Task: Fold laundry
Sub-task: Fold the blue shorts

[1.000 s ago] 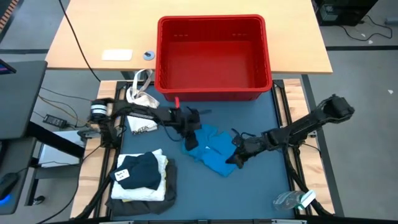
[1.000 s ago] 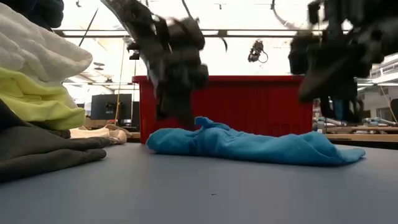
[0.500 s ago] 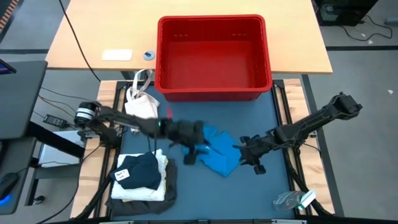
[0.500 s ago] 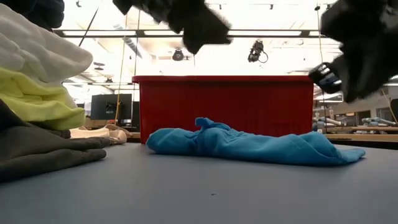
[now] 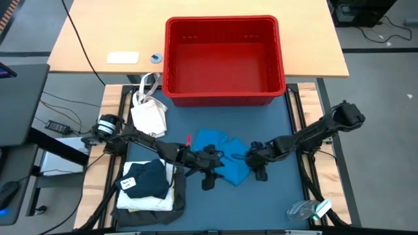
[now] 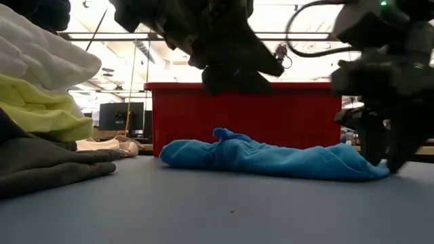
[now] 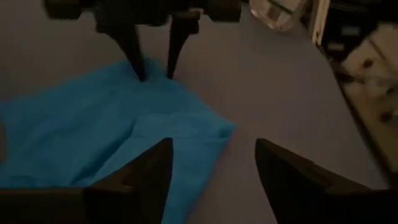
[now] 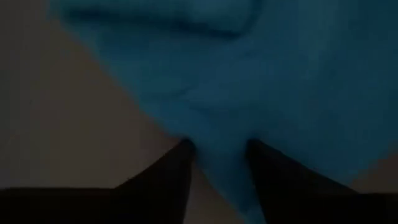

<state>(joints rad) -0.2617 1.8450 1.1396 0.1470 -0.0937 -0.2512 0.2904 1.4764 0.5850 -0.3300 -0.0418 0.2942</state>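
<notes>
Folded stack [image 5: 149, 186]: navy, white, yellow and grey garments, mat's near-left corner. White bag [image 5: 149, 114]: behind the stack. Left gripper [image 5: 210, 171]: fingers apart, nothing held, over the blue cloth's near-left edge. Blue cloth [image 5: 222, 156]: crumpled at mat centre. Red basket [image 5: 224, 59]: behind it. Right gripper [image 5: 257, 161]: fingers apart, tips straddling the cloth's right edge.

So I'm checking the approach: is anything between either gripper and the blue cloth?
Nothing visible. The right gripper is open with its fingertips down at the blue cloth's edge; the left gripper, open, hovers well above its near corner.
</notes>
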